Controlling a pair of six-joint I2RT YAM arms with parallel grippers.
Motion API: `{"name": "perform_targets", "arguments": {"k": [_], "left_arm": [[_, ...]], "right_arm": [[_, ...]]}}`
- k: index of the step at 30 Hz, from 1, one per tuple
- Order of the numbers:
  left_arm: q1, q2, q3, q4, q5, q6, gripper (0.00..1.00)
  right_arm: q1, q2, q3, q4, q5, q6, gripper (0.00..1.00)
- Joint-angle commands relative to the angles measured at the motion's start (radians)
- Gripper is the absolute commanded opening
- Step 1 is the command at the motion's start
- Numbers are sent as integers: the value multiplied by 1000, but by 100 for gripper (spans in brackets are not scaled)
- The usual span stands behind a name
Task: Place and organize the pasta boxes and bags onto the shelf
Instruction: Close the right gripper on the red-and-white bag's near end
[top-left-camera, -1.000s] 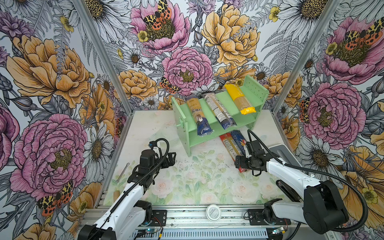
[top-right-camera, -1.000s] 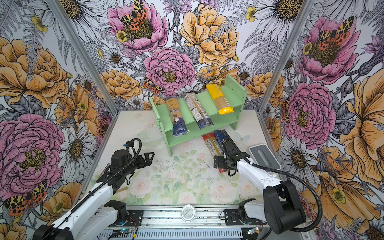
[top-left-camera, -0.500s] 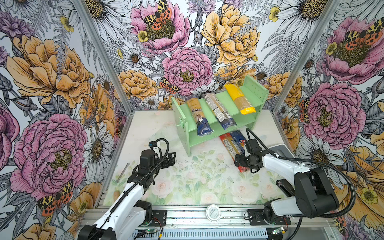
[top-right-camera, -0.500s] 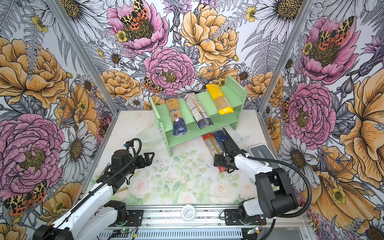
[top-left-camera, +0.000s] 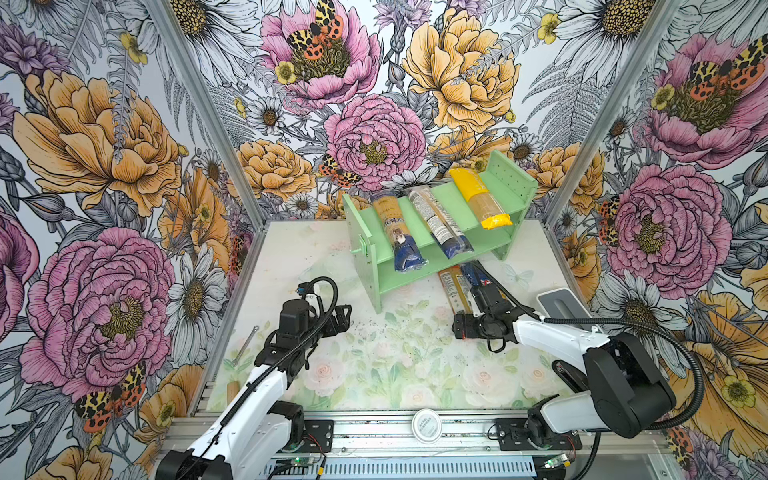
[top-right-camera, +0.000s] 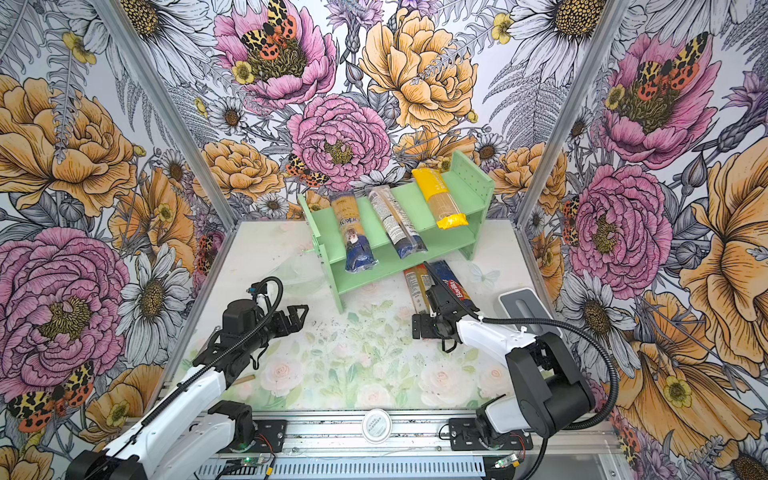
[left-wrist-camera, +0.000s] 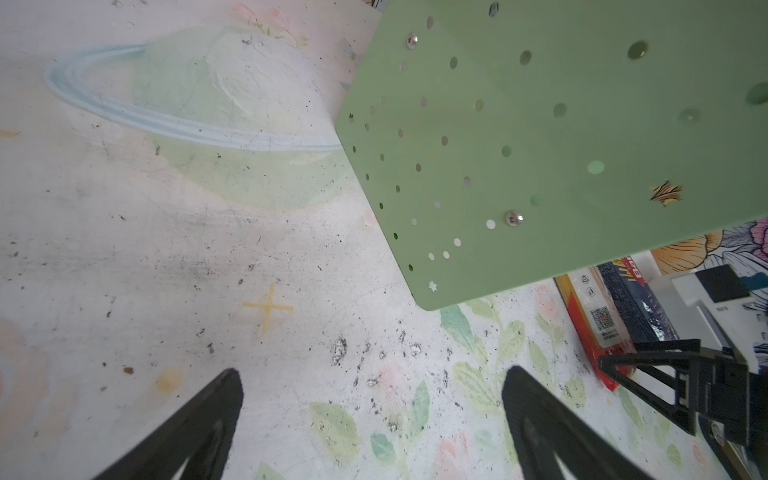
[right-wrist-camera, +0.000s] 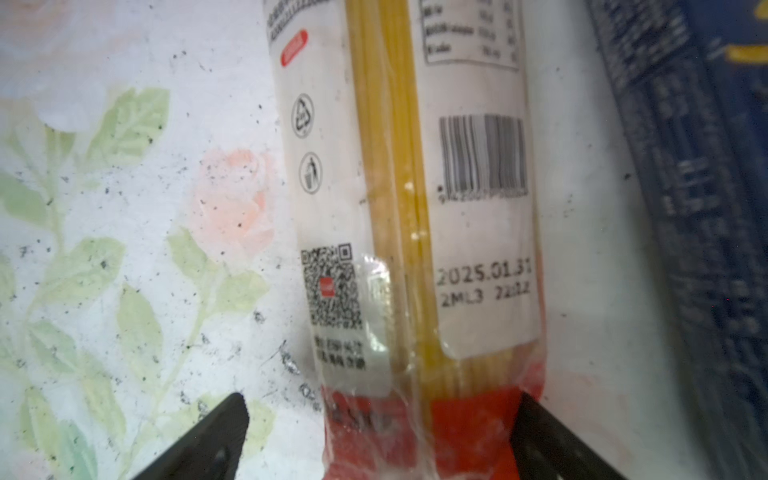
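Red pack looks glossy plastic, shelf matt.

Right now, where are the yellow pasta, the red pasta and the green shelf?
yellow pasta (top-left-camera: 466, 184): in a top view, on its yellow far end.
red pasta (right-wrist-camera: 461, 428): right wrist view, on its red end.
green shelf (left-wrist-camera: 540, 145): left wrist view, on its holed side panel.

White arm links, black joints, looped black cables
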Motion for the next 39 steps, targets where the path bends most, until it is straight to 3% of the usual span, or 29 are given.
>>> {"name": "perform_targets", "arguments": {"k": [1, 10, 24, 30, 39], "left_arm": [[9, 9, 1, 20, 14, 8, 99], [9, 33, 3, 47, 28, -6, 99], [8, 25, -4, 46, 28, -9, 99], [8, 11, -10, 44, 24, -11, 99], [8, 12, -10, 44, 24, -12, 99]], "right_arm": [[19, -82, -49, 59, -15, -3, 98], [23, -217, -111, 132, 138, 4, 98], [16, 14, -63, 294, 152, 17, 99], [40, 55, -134, 446, 120, 36, 99], [100, 73, -207, 524, 170, 33, 98]]}}
